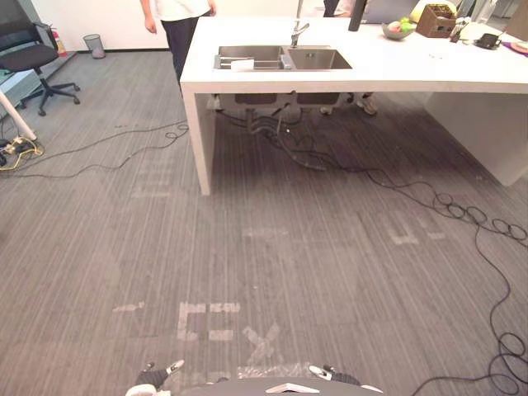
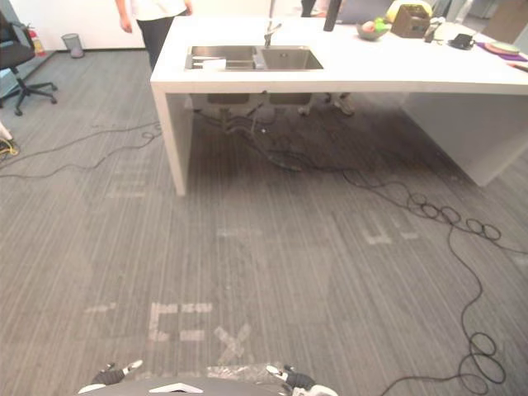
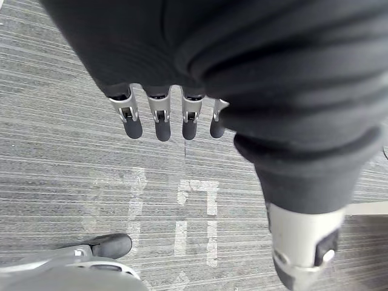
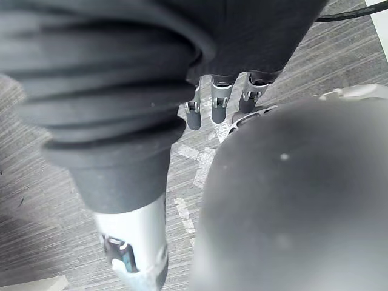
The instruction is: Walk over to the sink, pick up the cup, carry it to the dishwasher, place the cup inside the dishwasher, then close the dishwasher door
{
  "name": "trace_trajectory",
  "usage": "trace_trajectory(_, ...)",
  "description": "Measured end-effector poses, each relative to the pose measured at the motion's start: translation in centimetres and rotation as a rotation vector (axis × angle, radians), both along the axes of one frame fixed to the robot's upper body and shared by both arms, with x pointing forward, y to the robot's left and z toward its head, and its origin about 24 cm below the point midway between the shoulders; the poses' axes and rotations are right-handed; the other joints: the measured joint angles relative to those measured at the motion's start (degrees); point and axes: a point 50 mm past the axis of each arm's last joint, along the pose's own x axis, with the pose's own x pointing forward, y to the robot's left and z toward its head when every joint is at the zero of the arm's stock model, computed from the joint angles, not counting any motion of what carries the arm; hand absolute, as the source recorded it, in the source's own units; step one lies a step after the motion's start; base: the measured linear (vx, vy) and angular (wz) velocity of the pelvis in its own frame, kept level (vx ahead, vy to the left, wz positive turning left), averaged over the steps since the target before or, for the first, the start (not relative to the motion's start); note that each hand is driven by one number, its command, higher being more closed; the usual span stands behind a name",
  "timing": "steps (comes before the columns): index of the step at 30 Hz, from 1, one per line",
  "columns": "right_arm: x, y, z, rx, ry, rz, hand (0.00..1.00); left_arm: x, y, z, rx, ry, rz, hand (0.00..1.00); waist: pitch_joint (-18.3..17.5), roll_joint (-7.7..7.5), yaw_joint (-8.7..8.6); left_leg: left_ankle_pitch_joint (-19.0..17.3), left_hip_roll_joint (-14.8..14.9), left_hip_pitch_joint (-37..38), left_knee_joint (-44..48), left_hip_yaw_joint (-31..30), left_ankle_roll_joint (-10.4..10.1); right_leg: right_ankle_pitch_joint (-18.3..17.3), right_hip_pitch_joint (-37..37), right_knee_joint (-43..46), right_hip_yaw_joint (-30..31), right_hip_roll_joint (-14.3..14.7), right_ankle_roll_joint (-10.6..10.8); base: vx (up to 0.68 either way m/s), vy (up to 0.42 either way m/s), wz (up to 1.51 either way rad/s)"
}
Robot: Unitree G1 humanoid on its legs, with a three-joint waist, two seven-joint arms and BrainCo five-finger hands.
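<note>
The steel double sink [image 1: 282, 58] sits in a long white counter [image 1: 388, 70], well apart from the robot across the grey carpet [image 1: 289, 247]. A small white thing [image 1: 242, 65] lies in the sink's left basin; whether it is the cup cannot be told. The left hand [image 3: 159, 115] and the right hand [image 4: 217, 106] hang low, fingers straight and side by side, holding nothing.

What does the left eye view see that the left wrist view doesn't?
The left eye view has the counter with its sink and tap, a person, a chair and a bin. The left wrist view has the left hand up close, fingers straight and holding nothing. Both have the grey floor with white tape marks.
</note>
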Motion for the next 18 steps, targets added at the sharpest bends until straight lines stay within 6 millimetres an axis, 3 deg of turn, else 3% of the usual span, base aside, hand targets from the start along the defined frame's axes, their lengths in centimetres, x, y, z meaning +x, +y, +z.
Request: trace_trajectory(18, 0.08, 0.17, 0.0, -0.016, -0.013, 0.036, 0.0, -0.38, 0.14, -0.08, -0.061, 0.004, 0.016, 0.0, 0.03, -0.49, -0.08, -0.19, 0.01, -0.15, 0.0, 0.27, -0.17, 0.05, -0.07, -0.39, 0.24, 0.04, -0.05, -0.01, -0.005, 0.0)
